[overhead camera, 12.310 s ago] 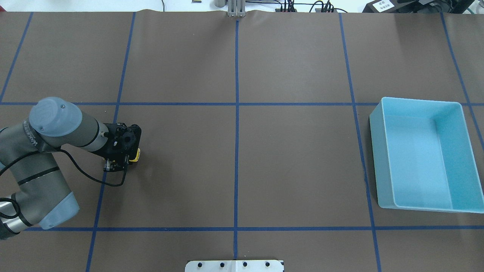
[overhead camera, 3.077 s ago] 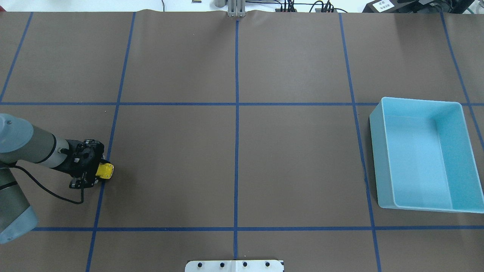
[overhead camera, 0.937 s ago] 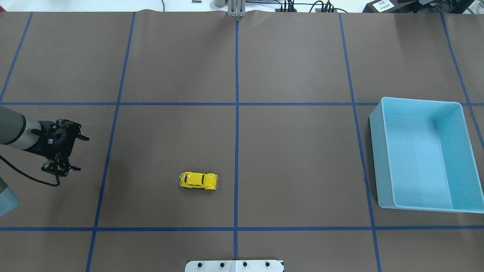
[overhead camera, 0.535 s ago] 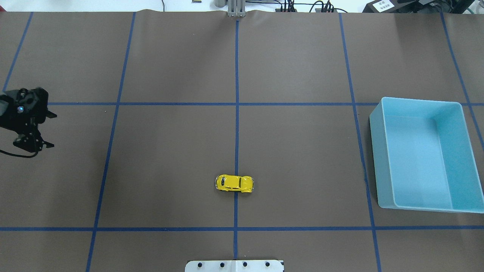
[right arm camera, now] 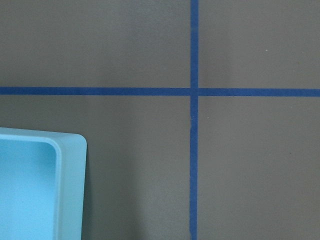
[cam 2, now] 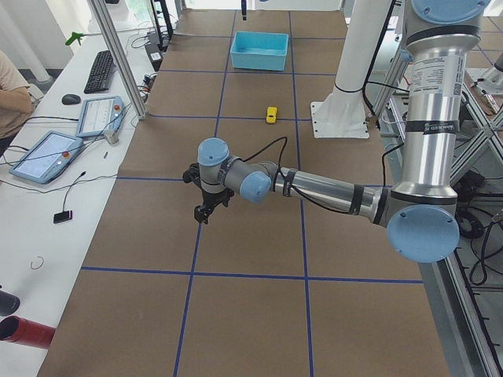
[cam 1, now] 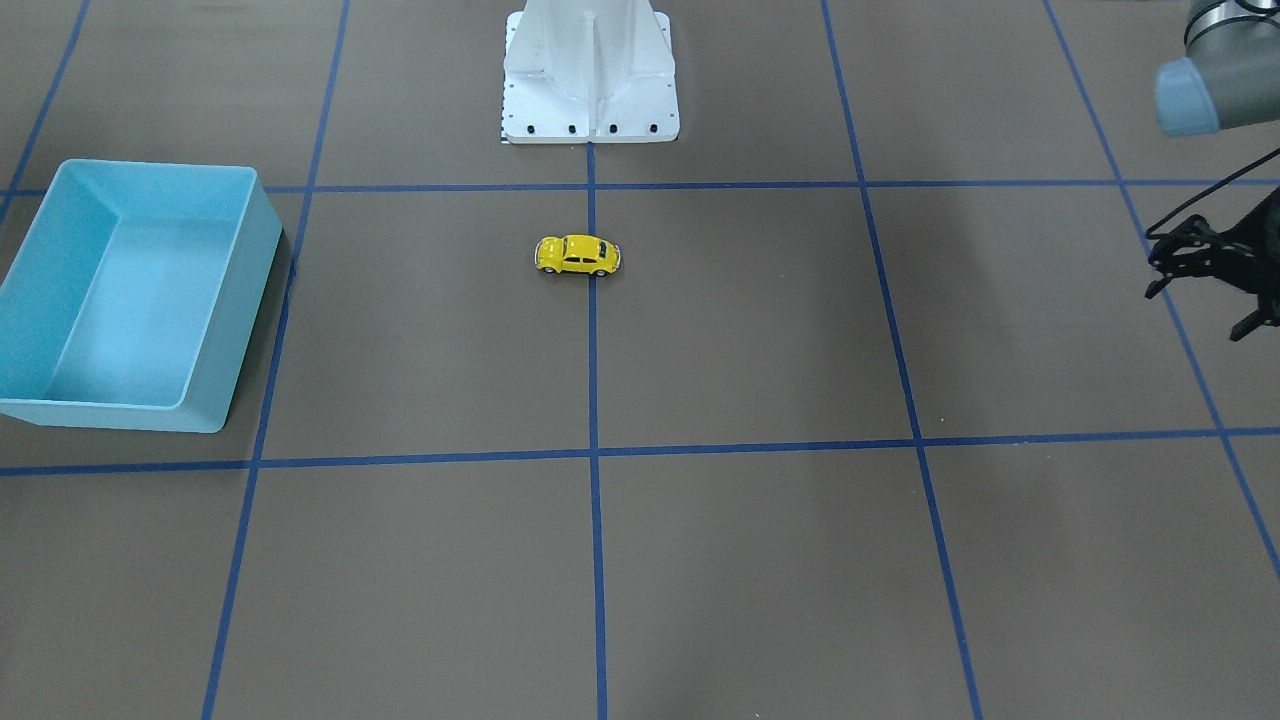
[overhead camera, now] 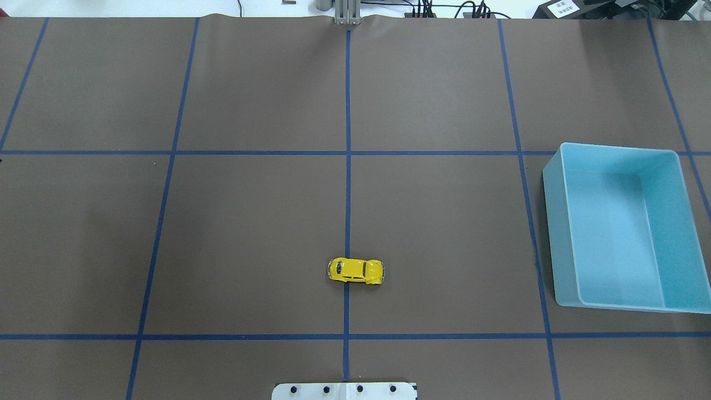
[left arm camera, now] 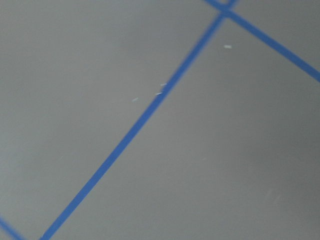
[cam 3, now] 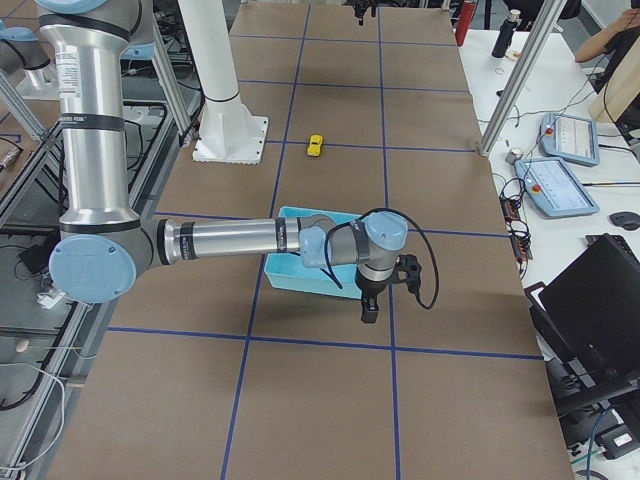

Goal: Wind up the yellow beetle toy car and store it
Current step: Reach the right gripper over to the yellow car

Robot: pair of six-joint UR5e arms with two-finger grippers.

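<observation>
Beetle toy car (overhead camera: 355, 271) lies mid-frame overhead, long axis left-right — left gripper (cam 1: 1197, 300), fingers spread and empty, sits far right in front view; right gripper (cam 3: 372, 312): open and empty.

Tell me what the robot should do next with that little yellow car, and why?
Probably move the right tool over the car to pick it up. The car stands free across the middle line, the blue bin is empty, and that tool hangs beside it; the left tool is open, far off.
</observation>
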